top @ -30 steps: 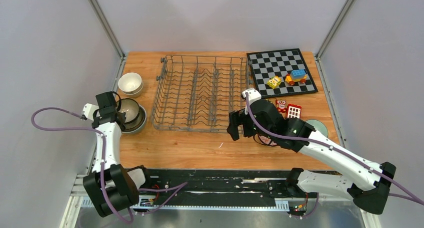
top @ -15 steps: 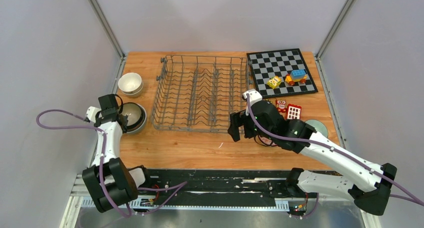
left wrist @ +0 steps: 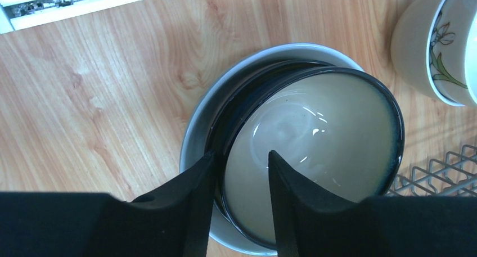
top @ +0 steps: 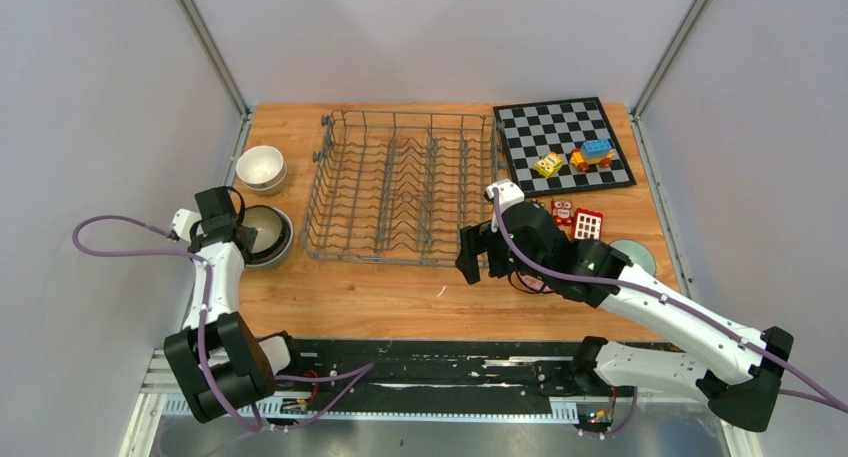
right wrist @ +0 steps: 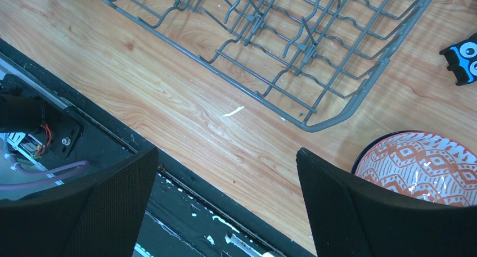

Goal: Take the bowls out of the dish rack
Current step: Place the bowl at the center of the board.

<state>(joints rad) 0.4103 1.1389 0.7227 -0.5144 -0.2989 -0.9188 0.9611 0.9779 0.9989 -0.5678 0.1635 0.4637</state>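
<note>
Left wrist view: left gripper (left wrist: 241, 164) fingers (left wrist: 197, 201) noted parted, astride rim of dark-rimmed bowl (left wrist: 315, 139), rim not pinched. Bowl nested in grey bowl (left wrist: 197, 127) by desk's left edge. Right gripper (right wrist: 226, 153) spread wide over near edge, beside orange patterned bowl (right wrist: 422, 161). Dish rack (top: 400, 182) sited far centre.

- Orange-patterned bowl (right wrist: 419, 167): cut off by the right wrist view's right edge, its lower part hidden behind the gripper.
- Cream flowered bowl (left wrist: 436, 37): cropped at the left wrist view's top-right corner.
- Dish rack (left wrist: 444, 170): you see only a wire corner there.
- Grey bowl (left wrist: 196, 134): near rim hidden behind the left gripper (left wrist: 241, 158).
- Owl-faced block (right wrist: 464, 57): sliced by the right edge.
- Green disc (top: 635, 252): partly under the right arm.
</note>
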